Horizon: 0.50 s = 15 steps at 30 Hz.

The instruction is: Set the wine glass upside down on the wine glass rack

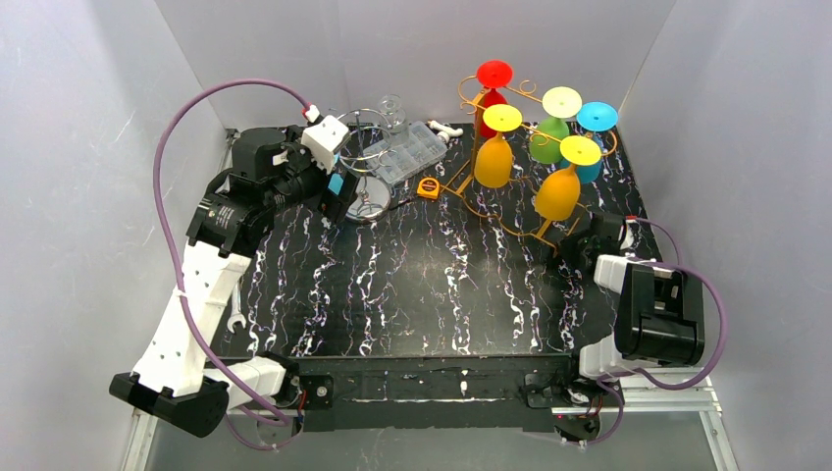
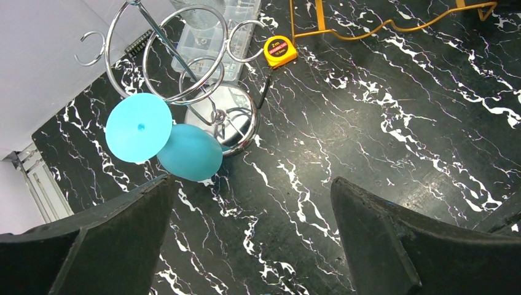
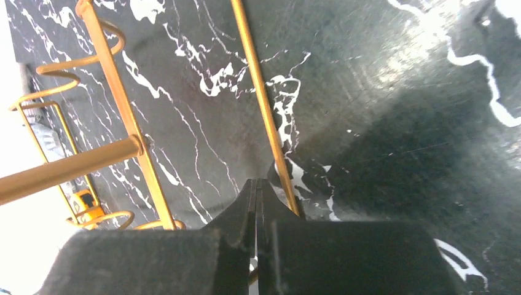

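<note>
**Glass on rack; left jaws open, right closed**

Top view: left gripper point(image 1: 332, 204) sits beside the chrome rack point(image 1: 370, 207), and right gripper point(image 1: 579, 235) is low at the table's right.
Left wrist: jaws wide apart and empty. The cyan wine glass point(image 2: 187, 150) hangs inverted on the chrome rack.
Right wrist: jaws closed and empty, beside the gold rack point(image 3: 263, 101).

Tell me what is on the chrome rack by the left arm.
One cyan wine glass, upside down, at the chrome rack. Its foot covers the stem, so which ring holds it cannot be seen.

Robot lab, white enclosure walls point(image 1: 98, 118), marbled table point(image 1: 412, 294)
</note>
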Available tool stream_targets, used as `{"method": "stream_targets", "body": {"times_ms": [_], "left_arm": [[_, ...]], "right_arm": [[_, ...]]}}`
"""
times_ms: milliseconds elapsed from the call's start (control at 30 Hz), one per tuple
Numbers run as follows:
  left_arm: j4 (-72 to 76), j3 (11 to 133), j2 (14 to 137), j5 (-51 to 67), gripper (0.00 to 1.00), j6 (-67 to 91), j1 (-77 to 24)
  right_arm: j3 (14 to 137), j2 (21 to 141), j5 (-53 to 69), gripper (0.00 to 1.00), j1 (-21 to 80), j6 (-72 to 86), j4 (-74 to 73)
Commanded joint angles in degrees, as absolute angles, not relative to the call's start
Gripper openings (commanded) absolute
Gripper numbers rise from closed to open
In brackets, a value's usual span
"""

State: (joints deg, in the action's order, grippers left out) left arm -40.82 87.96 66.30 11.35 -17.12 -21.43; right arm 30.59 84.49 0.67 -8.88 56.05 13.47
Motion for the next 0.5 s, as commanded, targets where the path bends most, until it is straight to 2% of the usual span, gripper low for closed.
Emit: {"method": "stream_targets", "body": {"times_ms": [0, 467], "left_arm": [[-41.31, 88.54, 66.02, 11.49, 0.98, -17.26, -21.14], [-41.31, 89.03, 64.99, 10.74, 0.98, -17.58, -21.02]], "right_arm": [[29.82, 83.73, 1.72, 0.01, -6.20, 56.66, 14.42], [24.01, 79.42, -7.84, 0.01, 15.10, 71.02, 13.80]]}}
